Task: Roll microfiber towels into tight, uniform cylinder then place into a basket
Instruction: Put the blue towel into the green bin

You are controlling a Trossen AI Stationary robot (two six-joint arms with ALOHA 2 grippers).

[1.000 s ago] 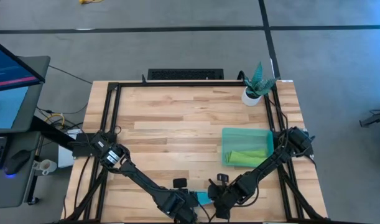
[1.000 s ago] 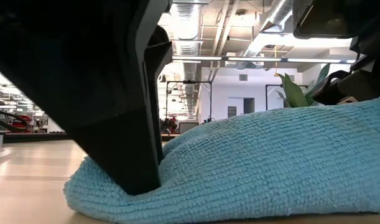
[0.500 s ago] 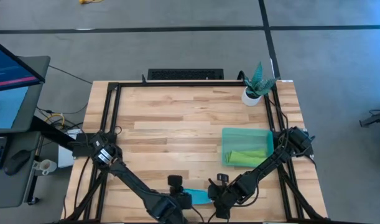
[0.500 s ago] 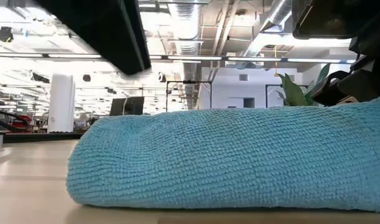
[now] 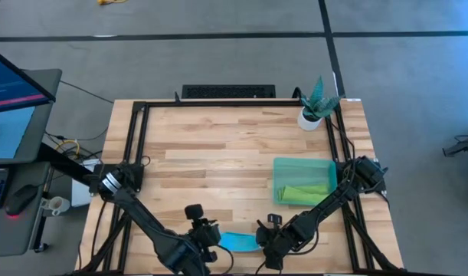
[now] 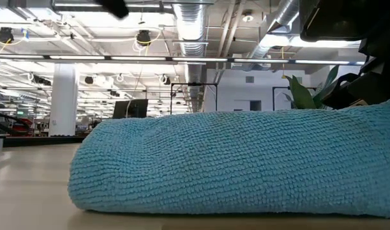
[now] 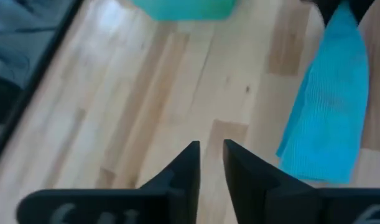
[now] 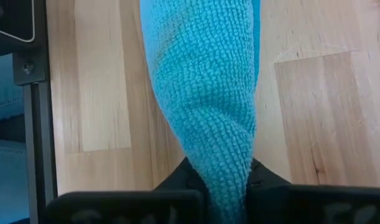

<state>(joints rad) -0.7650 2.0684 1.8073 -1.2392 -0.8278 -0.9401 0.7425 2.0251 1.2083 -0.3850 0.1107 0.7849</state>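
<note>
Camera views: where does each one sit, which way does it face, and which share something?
High view: overhead, straight down on the wooden table, both arms, the translucent green plastic basket holding a lime green towel.
Low view: at tabletop height, level across the rolled turquoise microfiber towel into the room.
Left wrist view: past the left gripper, empty, toward the towel's free end.
Right wrist view: past the right gripper, shut on the towel.
All four share the turquoise towel.
</note>
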